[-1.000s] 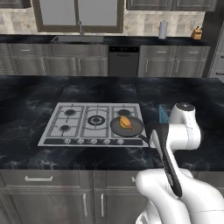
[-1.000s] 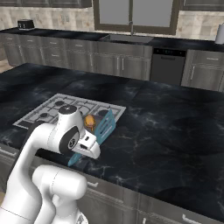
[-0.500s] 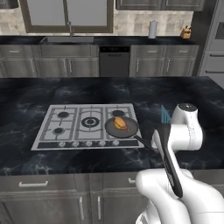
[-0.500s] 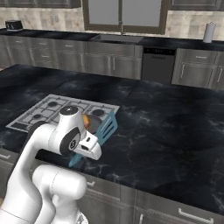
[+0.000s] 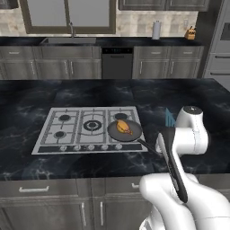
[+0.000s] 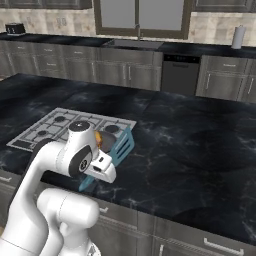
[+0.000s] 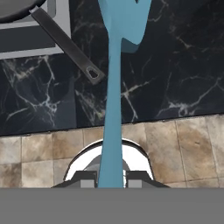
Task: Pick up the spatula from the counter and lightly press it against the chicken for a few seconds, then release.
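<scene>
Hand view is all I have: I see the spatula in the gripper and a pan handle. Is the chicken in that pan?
Observer: Yes. The chicken lies in the pan, which sits at the front right corner of the stove.
Operator: Does the spatula touch it?
Observer: No. The blade of the spatula is to the right of the pan, apart from the chicken.
Operator: Does the blade rest on the counter?
Observer: It seems not. The spatula is held above the counter, tilted, with the blade end higher than the handle end.
</scene>
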You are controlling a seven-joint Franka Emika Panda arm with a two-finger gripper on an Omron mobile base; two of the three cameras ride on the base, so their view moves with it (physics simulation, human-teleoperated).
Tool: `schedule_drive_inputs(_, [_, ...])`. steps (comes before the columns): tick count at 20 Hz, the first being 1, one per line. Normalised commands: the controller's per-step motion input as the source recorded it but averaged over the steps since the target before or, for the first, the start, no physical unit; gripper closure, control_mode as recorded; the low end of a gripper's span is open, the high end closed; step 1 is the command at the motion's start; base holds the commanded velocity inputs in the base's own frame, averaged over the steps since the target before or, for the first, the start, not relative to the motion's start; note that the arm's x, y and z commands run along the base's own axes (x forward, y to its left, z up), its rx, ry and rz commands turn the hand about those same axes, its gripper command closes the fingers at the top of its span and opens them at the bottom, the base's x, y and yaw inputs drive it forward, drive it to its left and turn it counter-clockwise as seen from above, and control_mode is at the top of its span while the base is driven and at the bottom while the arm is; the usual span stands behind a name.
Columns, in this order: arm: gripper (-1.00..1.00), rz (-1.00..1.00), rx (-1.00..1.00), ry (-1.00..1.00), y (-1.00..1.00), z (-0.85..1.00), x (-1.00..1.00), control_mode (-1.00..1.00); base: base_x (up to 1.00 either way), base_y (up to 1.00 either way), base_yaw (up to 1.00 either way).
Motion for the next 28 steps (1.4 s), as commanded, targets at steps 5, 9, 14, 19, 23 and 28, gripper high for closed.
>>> schedule_drive_inputs(5, [1.0, 0.0, 0.01, 0.01, 0.04, 0.0, 0.06, -1.0, 0.0, 0.0, 0.0])
schedule_drive_inputs(9, [1.0, 0.06, 0.0, 0.02, 0.13, 0.08, 0.15, -1.0, 0.0, 0.0, 0.0])
schedule_drive_inputs(14, [1.0, 0.07, -0.01, 0.0, 0.03, 0.16, 0.13, -1.0, 0.0, 0.0, 0.0])
schedule_drive_inputs(19, [1.0, 0.07, -0.05, -0.01, 0.0, 0.14, 0.14, -1.0, 0.0, 0.0, 0.0])
schedule_drive_inputs(23, [1.0, 0.07, -0.08, -0.03, 0.0, 0.11, 0.18, -1.0, 0.0, 0.0, 0.0])
schedule_drive_inputs(28, [1.0, 0.1, -0.01, 0.0, 0.0, 0.1, 0.17, -1.0, 0.0, 0.0, 0.0])
